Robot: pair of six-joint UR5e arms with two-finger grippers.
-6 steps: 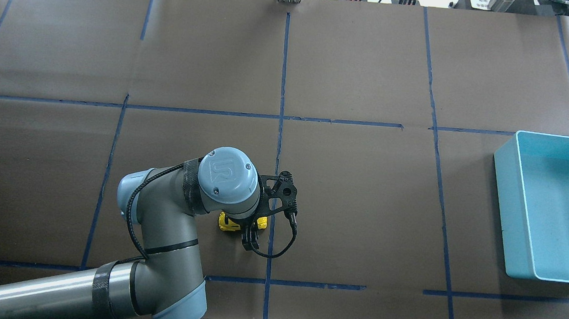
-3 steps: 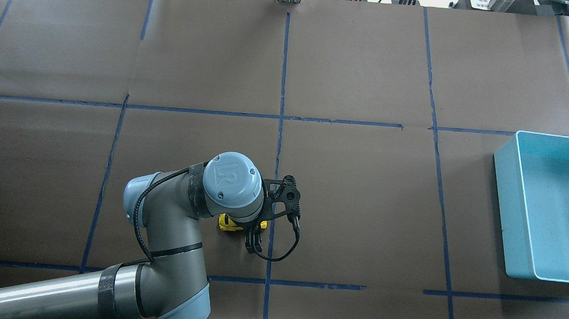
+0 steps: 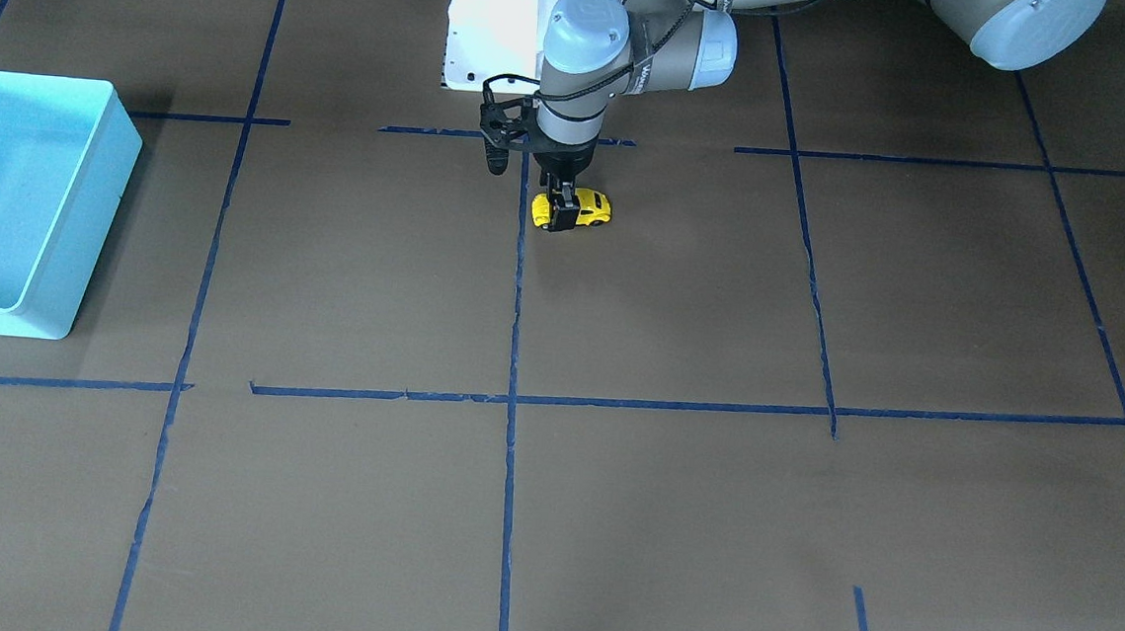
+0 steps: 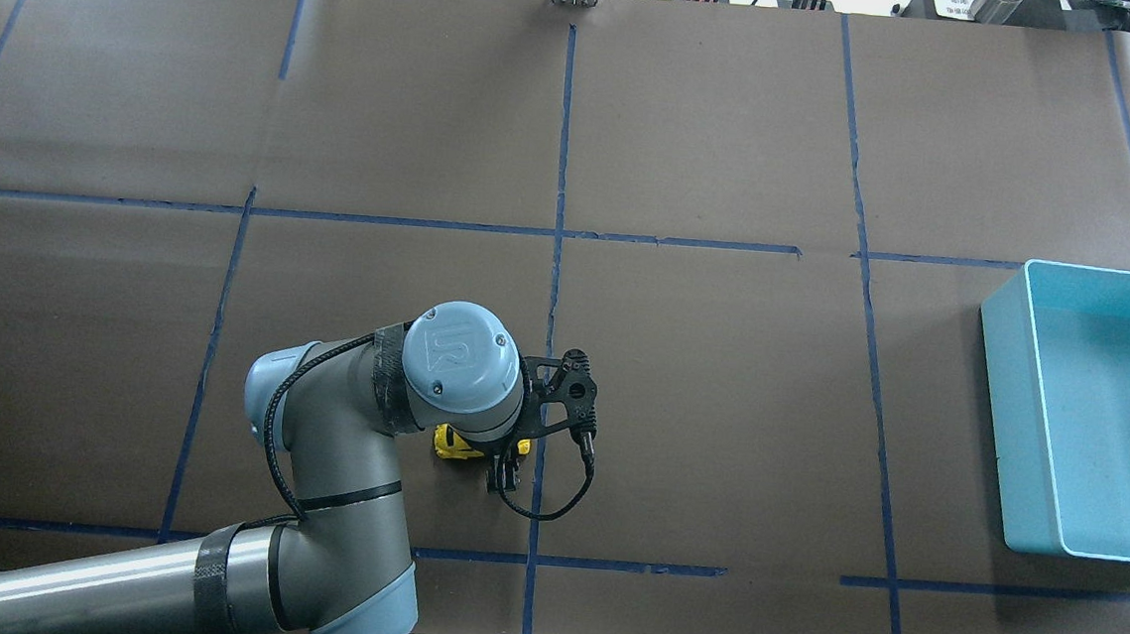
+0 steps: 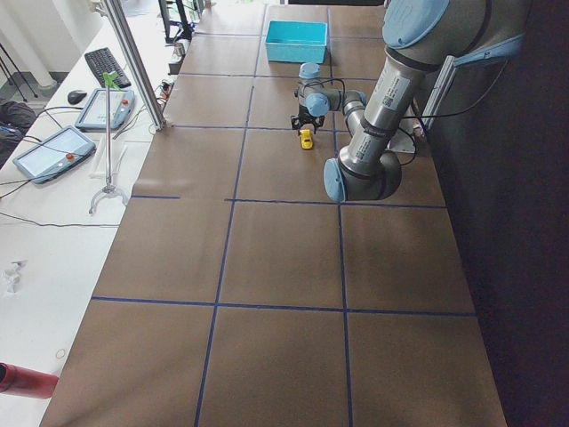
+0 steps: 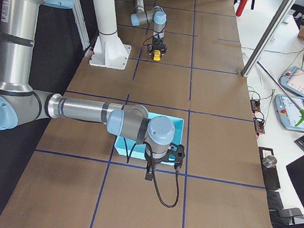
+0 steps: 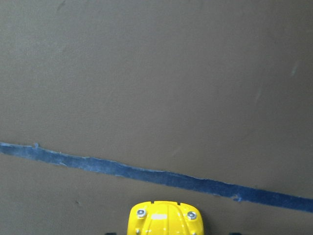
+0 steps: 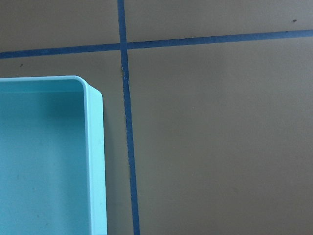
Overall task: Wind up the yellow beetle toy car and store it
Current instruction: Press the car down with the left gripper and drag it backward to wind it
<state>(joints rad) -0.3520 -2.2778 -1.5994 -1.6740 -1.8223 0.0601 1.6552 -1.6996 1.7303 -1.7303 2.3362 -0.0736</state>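
The yellow beetle toy car stands on its wheels on the brown table, close to the robot's base and beside the central blue tape line. It also shows in the overhead view, mostly under the wrist. My left gripper points straight down and is closing around the car's end; it also shows in the overhead view. The left wrist view shows the car's yellow end at the bottom edge. My right gripper hangs by the turquoise bin's corner; I cannot tell whether it is open or shut.
The turquoise bin stands empty at the table's right end, far from the car; its rim shows in the right wrist view. Blue tape lines divide the table into squares. The white base plate lies just behind the car.
The left arm has shifted slightly right and towards the robot. The left gripper's fingers have begun to close around the car. The car has stayed in place.
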